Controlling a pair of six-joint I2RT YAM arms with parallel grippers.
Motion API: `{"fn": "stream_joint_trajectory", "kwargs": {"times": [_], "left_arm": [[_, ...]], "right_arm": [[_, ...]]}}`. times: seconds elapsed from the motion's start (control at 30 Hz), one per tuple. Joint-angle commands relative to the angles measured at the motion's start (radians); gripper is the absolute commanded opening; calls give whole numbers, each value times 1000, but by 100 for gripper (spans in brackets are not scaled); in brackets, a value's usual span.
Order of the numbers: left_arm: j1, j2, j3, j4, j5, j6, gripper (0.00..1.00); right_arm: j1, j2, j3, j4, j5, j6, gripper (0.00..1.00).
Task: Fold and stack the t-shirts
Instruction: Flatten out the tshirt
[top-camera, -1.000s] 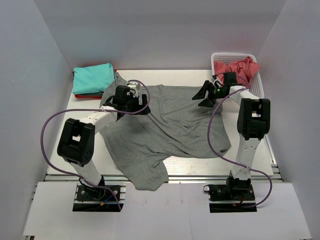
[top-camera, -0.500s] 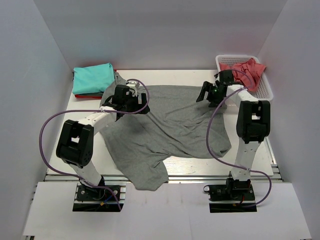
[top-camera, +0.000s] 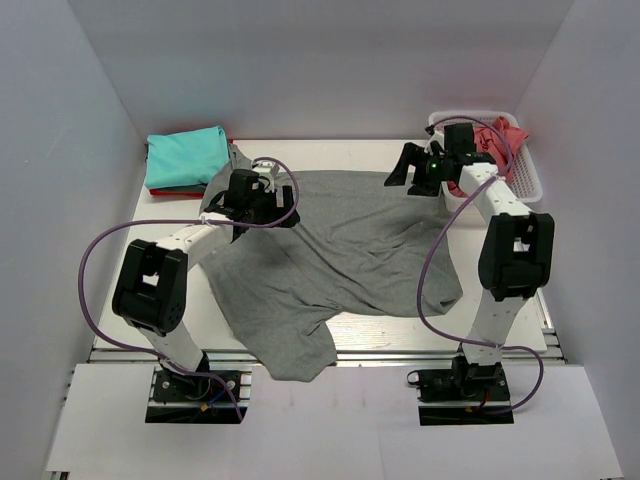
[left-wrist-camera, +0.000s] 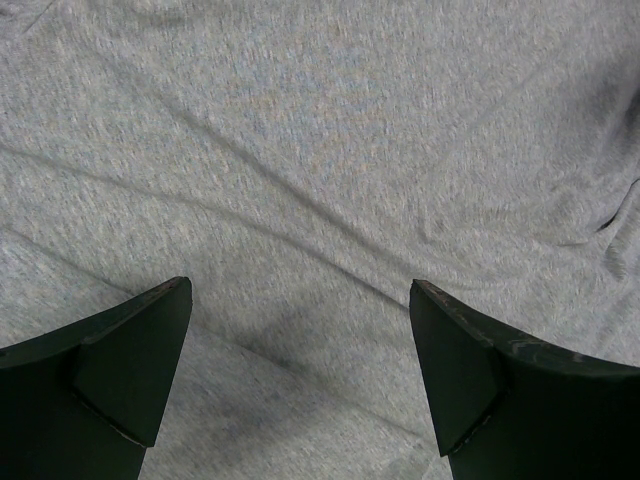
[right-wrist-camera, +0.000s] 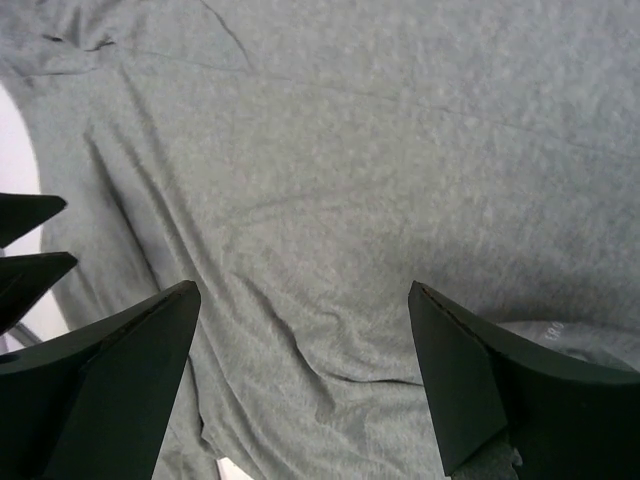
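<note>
- Grey t-shirt (top-camera: 340, 250) lies spread and creased across the middle of the white surface (top-camera: 400, 330); one lobe hangs over the near edge
- Its far-left corner reaches close to the folded teal t-shirt (top-camera: 185, 155) in the far-left corner of the surface
- Teal t-shirt sits on top of a red t-shirt (top-camera: 168, 192), of which only a thin edge shows beneath
- Coral-pink t-shirt (top-camera: 503, 135) is bunched inside the white mesh basket (top-camera: 530, 178) at the far-right corner
- Left arm (top-camera: 190, 240) reaches in over the far-left part of the grey t-shirt; left fingers (left-wrist-camera: 110, 370) are spread wide, nothing between them, only grey cloth in view beyond the tips
- Right arm (top-camera: 512, 250) reaches to the far-right part of the grey t-shirt, just beside the basket; right fingers (right-wrist-camera: 110, 380) are likewise spread wide and released, holding nothing
- Neither pair of fingertips touches the cloth
- Right wrist view: long creases run across the grey cloth, a strip of bare surface shows at the left edge, and a paler patch (right-wrist-camera: 560, 335) with marks too faint to read lies at lower right
- Left wrist view: grey cloth fills the frame, shallow diagonal folds
</note>
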Motion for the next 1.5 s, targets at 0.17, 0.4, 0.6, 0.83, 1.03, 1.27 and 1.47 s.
{"fn": "stream_joint_trajectory", "kwargs": {"times": [0.17, 0.4, 0.6, 0.83, 1.03, 1.27, 1.47], "left_arm": [[-5, -40, -14, 13, 7, 9, 100], [-5, -31, -26, 36, 33, 18, 100], [-5, -12, -58, 54, 68, 18, 100], [-5, -2, -58, 54, 77, 18, 100], [-5, -2, -67, 63, 77, 18, 100], [-5, -2, -67, 63, 68, 18, 100], [-5, -2, -87, 63, 47, 9, 100]], "right_arm": [[8, -275, -347, -64, 295, 83, 90], [-7, -638, -642, -419, 660, 270, 86], [-29, -712, -784, -563, 804, 404, 75], [-47, -697, -837, -503, 835, 427, 61], [-44, -634, -872, -338, 781, 383, 56], [-47, -557, -872, -183, 708, 352, 43], [-51, -534, -907, -325, 812, 428, 0]]}}
